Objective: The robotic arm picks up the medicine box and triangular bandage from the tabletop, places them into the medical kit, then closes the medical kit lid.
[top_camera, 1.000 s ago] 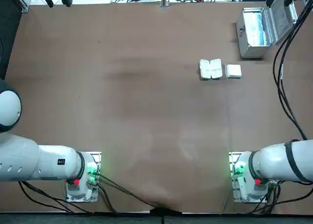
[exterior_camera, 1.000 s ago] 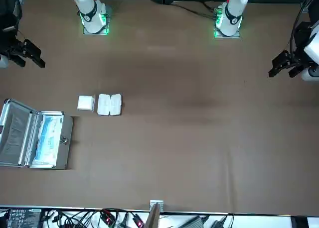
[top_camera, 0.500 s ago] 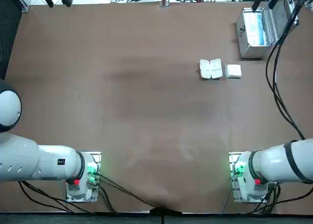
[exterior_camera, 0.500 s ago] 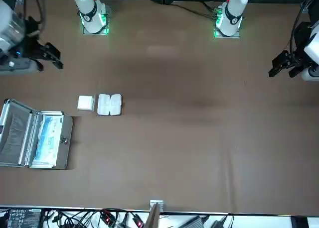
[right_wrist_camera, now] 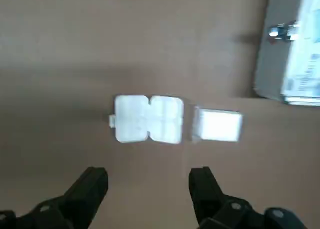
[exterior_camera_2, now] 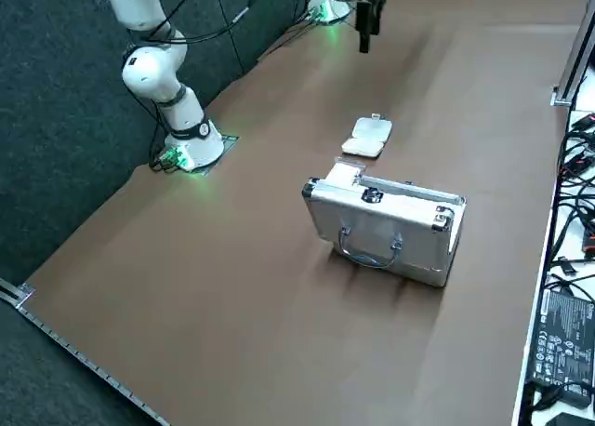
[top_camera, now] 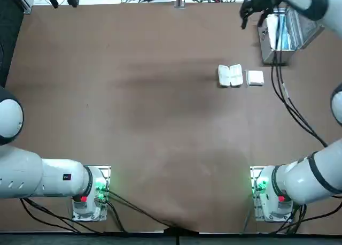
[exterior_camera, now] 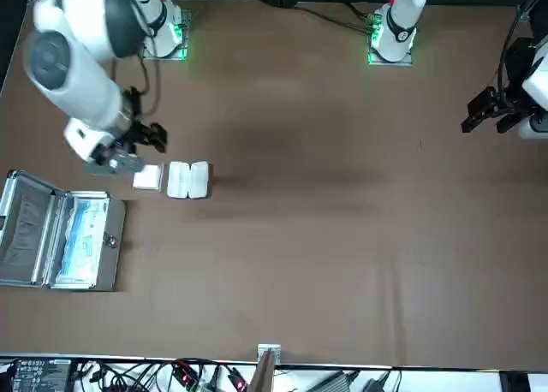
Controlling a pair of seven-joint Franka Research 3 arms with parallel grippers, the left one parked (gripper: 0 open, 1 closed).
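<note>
The triangular bandage (right_wrist_camera: 131, 119) lies beyond the open right pincer (right_wrist_camera: 148, 173).

In the top view, the white and grey segmented robotic arm (top_camera: 320, 9) is cut off by the picture's edge and hides part of the open silver aluminium medical kit (top_camera: 270, 47). In the right wrist view, the kit is cut off and the print on its pale contents (right_wrist_camera: 306, 71) is illegible.

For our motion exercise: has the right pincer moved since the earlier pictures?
Yes; in the front view, the right pincer has come nearer the square white box.
</note>
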